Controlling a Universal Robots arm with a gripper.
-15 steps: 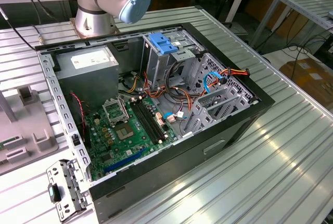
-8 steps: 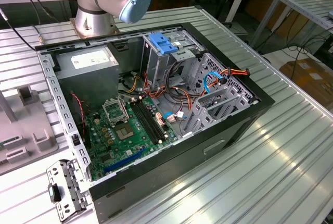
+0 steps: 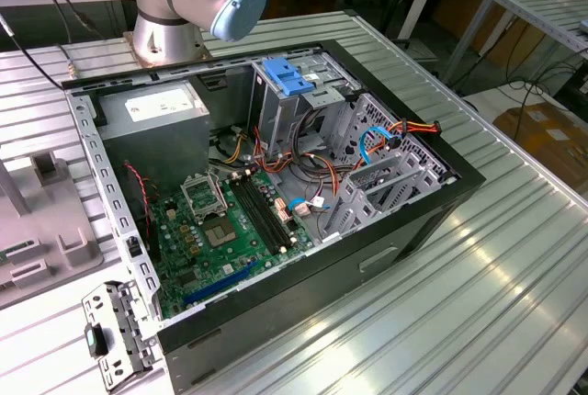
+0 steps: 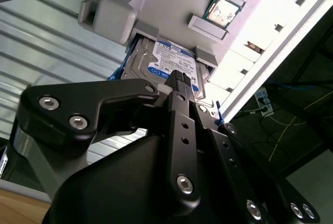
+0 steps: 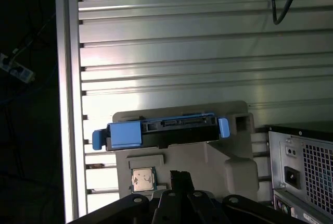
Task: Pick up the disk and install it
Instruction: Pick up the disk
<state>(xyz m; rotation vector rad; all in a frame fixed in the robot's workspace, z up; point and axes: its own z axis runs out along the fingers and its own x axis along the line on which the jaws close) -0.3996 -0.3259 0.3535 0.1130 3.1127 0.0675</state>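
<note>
The disk (image 4: 169,62) stands on edge in a grey holder (image 4: 112,13) on the ribbed metal table. Its white label with a blue band faces sideways, and blue rails run along its sides. In the first wrist view I see the disk (image 5: 166,130) edge-on, a dark body between blue rails, resting in the same grey holder (image 5: 231,164). My gripper (image 4: 179,78) hangs over the disk with its black tip in line with the label. It does not touch the disk. The gripper's tip (image 5: 179,176) sits just short of the disk in the first wrist view.
A processor chip (image 5: 142,178) lies in the holder beside the disk. The open computer case (image 3: 432,211) holds a green motherboard (image 3: 230,230), a grey power supply (image 3: 156,119) and a metal cage with a blue latch (image 3: 289,75). The case's rear panel (image 5: 302,172) stands near the holder.
</note>
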